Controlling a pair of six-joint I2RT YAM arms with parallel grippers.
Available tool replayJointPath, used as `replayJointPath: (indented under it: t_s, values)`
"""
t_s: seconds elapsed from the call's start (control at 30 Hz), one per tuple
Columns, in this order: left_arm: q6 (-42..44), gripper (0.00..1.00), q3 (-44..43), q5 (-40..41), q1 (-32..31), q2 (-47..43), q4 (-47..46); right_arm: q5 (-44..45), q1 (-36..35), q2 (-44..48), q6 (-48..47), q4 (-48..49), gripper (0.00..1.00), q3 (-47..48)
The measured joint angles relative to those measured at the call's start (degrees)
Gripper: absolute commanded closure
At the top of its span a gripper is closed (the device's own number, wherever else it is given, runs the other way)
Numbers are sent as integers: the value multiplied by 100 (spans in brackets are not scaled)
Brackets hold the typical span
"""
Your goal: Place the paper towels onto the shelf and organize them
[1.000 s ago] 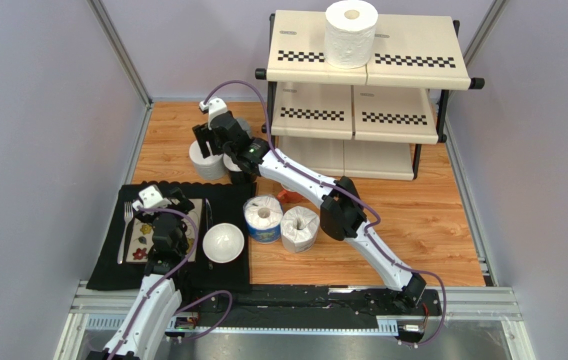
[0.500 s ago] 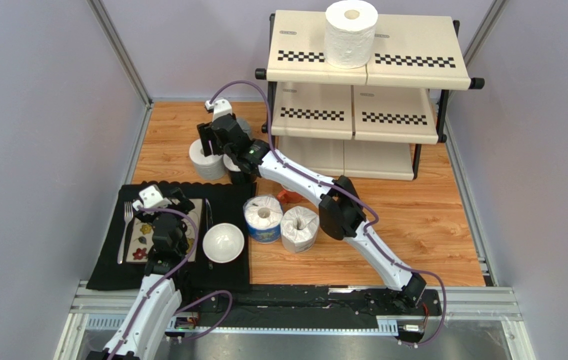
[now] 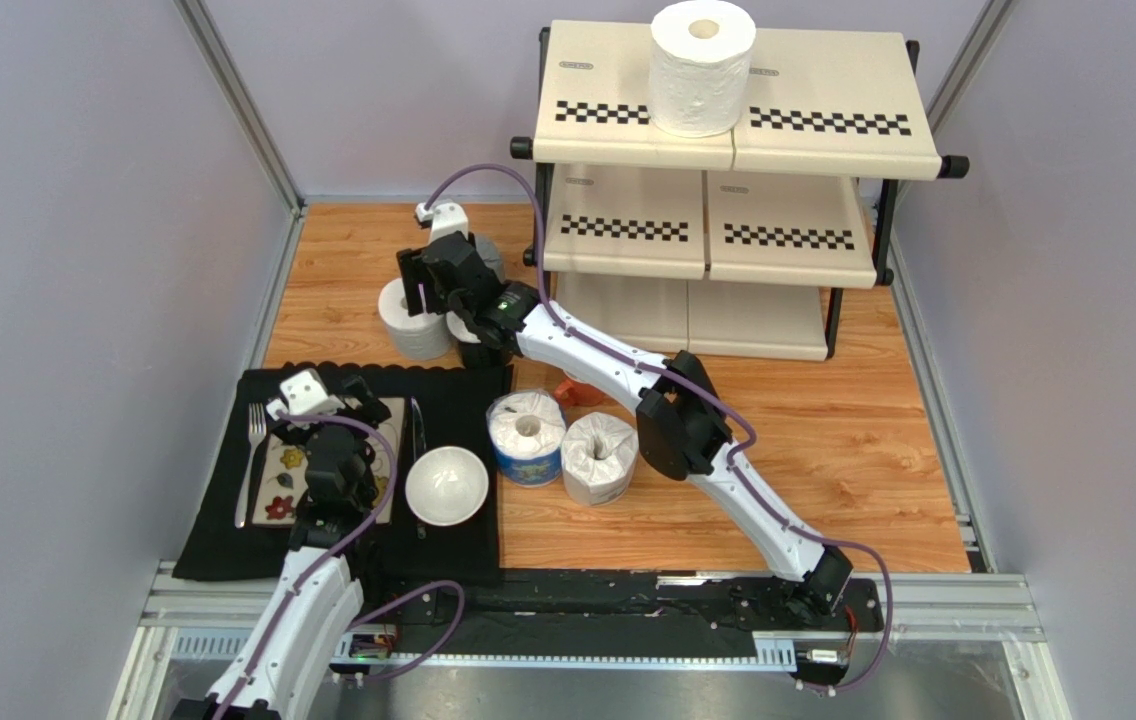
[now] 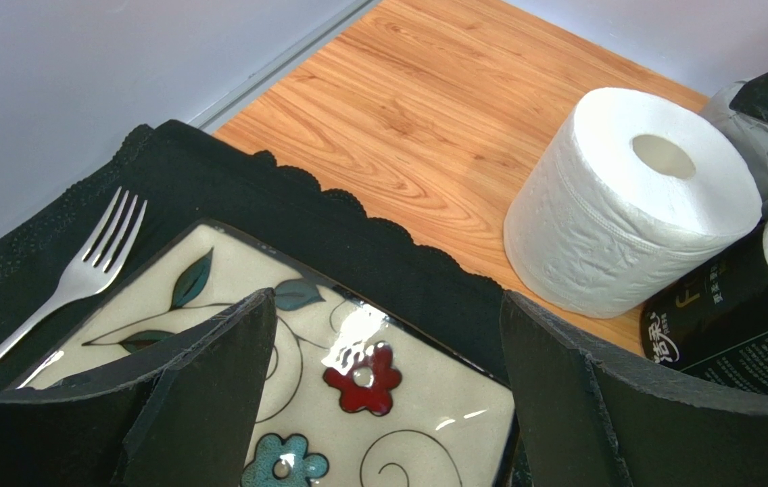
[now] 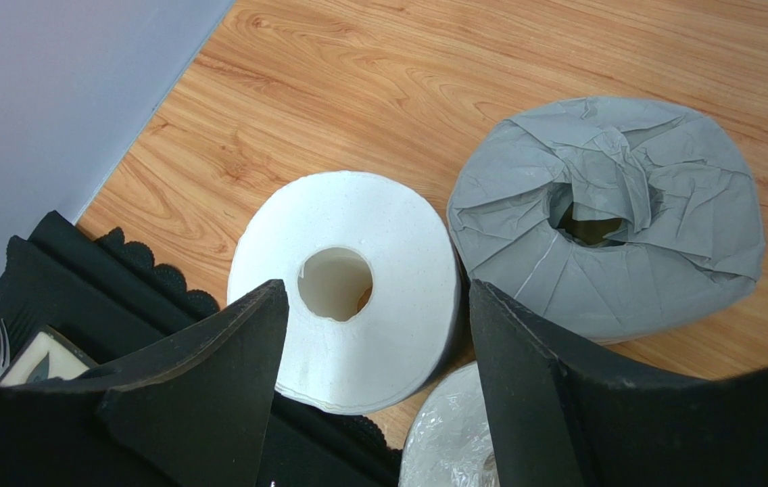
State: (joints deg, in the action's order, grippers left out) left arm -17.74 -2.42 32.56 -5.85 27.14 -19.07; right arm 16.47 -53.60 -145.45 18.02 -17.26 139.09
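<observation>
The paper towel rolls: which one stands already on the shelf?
The plain white roll, upright at the middle of the top tier of the shelf. The rest in view stand down on the wooden table.

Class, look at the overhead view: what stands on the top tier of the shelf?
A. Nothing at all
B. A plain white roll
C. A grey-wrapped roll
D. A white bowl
B: a plain white roll stands upright on the top tier of the shelf, with its hollow core facing up.
</observation>
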Motion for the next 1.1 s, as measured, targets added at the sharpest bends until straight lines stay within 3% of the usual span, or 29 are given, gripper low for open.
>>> replayJointPath:
  t_s: [1.1]
  values:
    - [0, 11, 0, -15, 0, 9, 0, 61, 15, -461, 173, 13, 30, 192]
